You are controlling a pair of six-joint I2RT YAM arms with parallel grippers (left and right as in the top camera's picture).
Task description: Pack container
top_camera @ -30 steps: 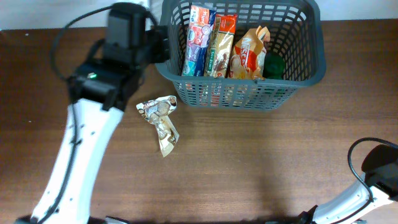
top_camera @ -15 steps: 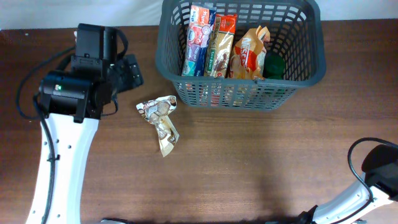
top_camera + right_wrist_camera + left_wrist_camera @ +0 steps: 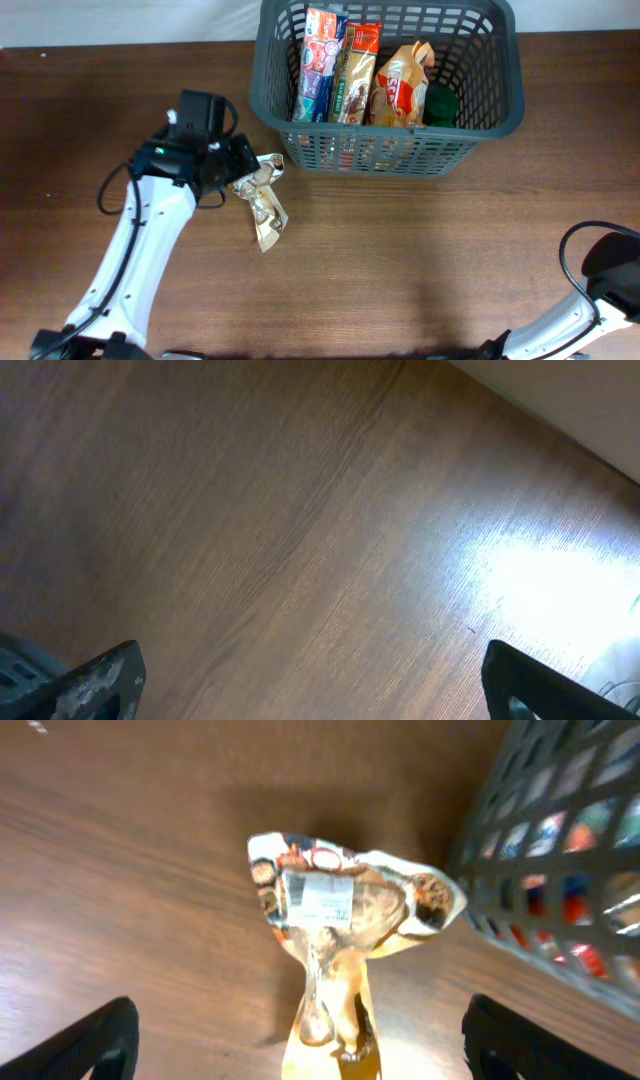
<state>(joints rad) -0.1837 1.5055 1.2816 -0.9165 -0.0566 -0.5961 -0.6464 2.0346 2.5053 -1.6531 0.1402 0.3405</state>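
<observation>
Jaws wide on our left gripper (image 3: 305, 1045) and right gripper (image 3: 320, 680) alike, the left still well above the packet (image 3: 340, 920), which we judge light, crinkly, slippery, best pinched at its narrow waist between them.

Robotics lab bench: a white robot arm (image 3: 130, 260) reaches across a plain wooden table (image 3: 400, 270) set against a white wall. A grey shopping basket (image 3: 385, 152) holds grocery packets (image 3: 345, 70).

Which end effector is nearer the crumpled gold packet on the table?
Left. The left end effector sits open right over the packet; the right end effector is far off over bare table.
</observation>
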